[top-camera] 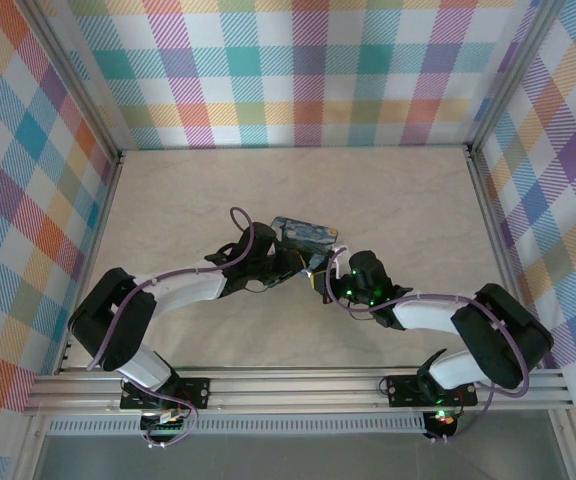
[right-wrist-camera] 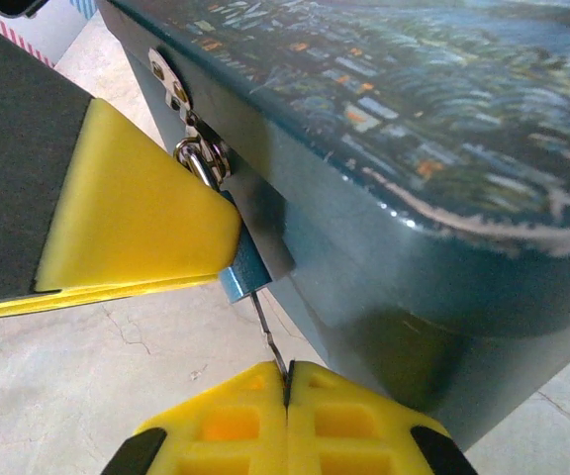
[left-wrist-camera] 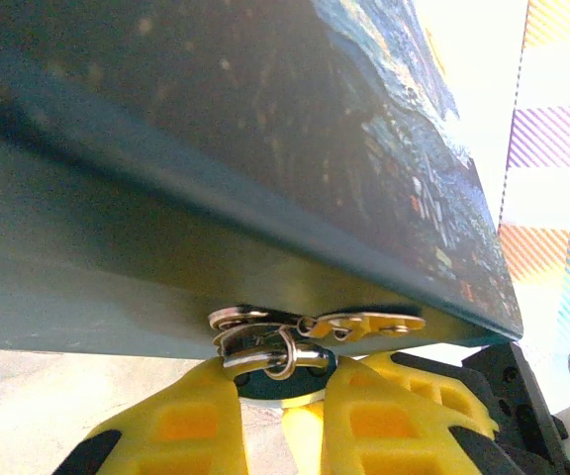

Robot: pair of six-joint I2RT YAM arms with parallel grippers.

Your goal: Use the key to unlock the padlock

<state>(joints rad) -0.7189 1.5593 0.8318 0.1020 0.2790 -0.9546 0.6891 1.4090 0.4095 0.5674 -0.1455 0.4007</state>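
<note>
**Key at padlock underside; both grippers clamped**

Top view: the tin (top-camera: 305, 233) sits near the middle of the table (top-camera: 168, 200). The left arm reaches in from 8 o'clock and the right arm from 4 o'clock. Their ends meet at the tin's 6 o'clock edge.

Right wrist view: the padlock (right-wrist-camera: 237, 279) hangs against the tin's side wall, at 9 o'clock of the frame's centre. Its silver shackle (right-wrist-camera: 201, 158) is threaded through the tin's hasp (right-wrist-camera: 171, 84). The right gripper (right-wrist-camera: 287, 381) has its yellow fingers pressed together on the key (right-wrist-camera: 268, 332). The key is a thin dark strip running from the fingertips toward 11 o'clock, up to the underside of the blue padlock body. How far it enters cannot be told.

Left wrist view: the left gripper (left-wrist-camera: 285, 384) is closed on the padlock body from both sides, at 6 o'clock below the tin's lower edge. The shackle and hasp plates sit just above the fingertips. The shackle appears seated; whether it is locked cannot be told.
</note>
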